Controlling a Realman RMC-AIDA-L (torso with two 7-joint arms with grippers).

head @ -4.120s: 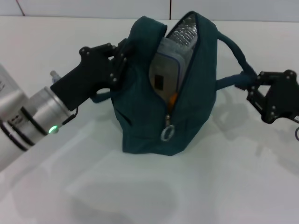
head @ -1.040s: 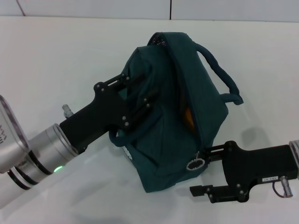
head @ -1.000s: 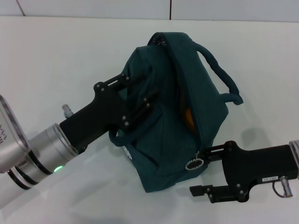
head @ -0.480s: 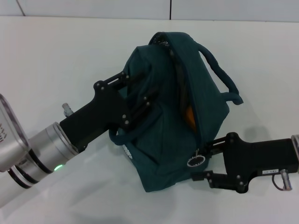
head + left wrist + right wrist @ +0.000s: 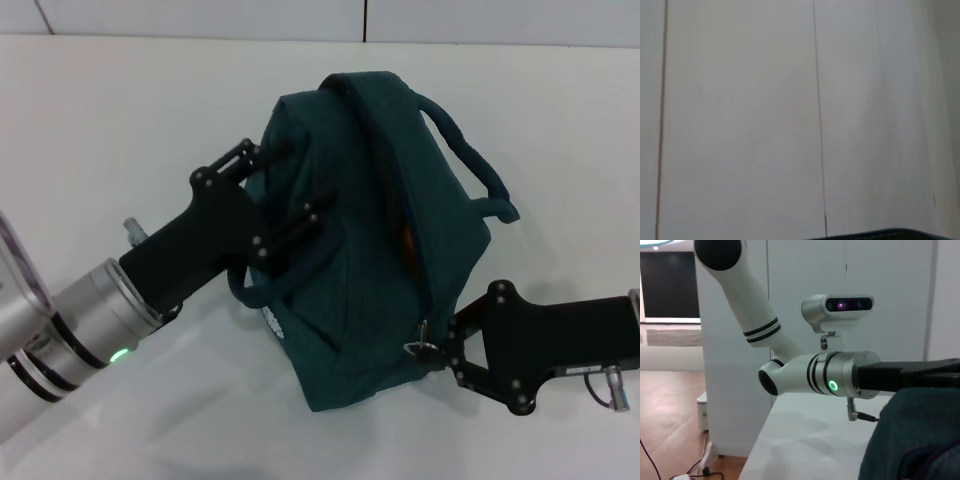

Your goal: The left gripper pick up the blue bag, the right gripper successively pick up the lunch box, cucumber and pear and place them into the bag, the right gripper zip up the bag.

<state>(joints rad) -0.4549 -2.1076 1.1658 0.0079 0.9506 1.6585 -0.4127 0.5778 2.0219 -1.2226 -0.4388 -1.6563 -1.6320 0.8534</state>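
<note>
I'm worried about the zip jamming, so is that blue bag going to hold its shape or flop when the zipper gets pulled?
Probably floppy: the blue bag is creased fabric, leaning sideways. It likely shifts more because the left gripper is open at its side. The right gripper is shut on the zipper pull; the cloth may bunch there.

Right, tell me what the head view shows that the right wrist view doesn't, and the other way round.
Only the head view shows the right end effector shut on the zipper pull, the bag's handle and an orange patch inside. Only the right wrist view shows the robot's left wrist camera lenses and white upper arm. Both show the blue bag, the left end effector's silver arm and the white table.
</note>
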